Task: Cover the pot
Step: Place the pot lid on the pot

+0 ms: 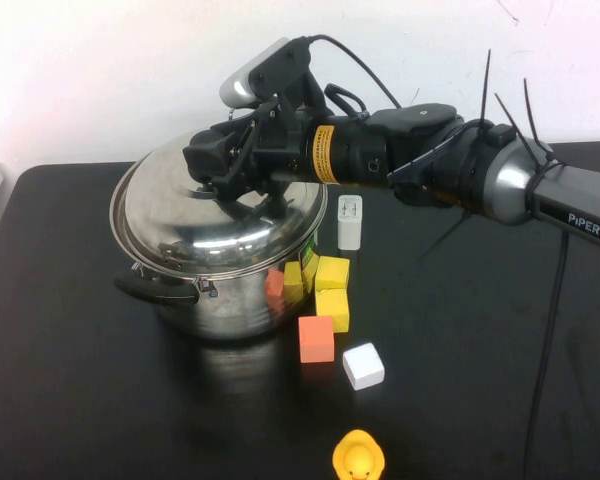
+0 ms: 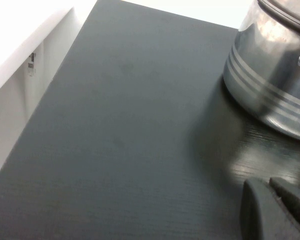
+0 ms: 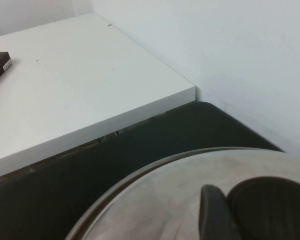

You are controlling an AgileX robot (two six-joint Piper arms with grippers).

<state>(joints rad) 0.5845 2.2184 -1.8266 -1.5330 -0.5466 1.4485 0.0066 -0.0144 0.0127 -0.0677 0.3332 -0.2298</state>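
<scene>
Right end effector (image 1: 215,165) sits over the lid's centre, its fingers at the black knob (image 3: 270,205); it appears to grip the knob, though the closure itself is partly hidden. The left end effector (image 2: 275,210) is held high near the bench's left edge, well clear of the pot, and I cannot tell whether it is open or closed.

The pot (image 1: 230,290) stands left of the bench's (image 1: 80,400) middle, toward the back edge. Its lid (image 1: 215,225) lies on the rim but looks slightly tilted, sitting lower toward the front-left handle (image 1: 155,288).

Risk, as I judge it: letting go with the lid cocked could leave it off its seat, free to slide or clatter. Pressing down off-centre might rock the pot into the blocks (image 1: 320,295) touching its right side, or tip the white charger (image 1: 350,222) just behind them. The duck (image 1: 358,458) at the front edge is well apart, out of harm.
</scene>
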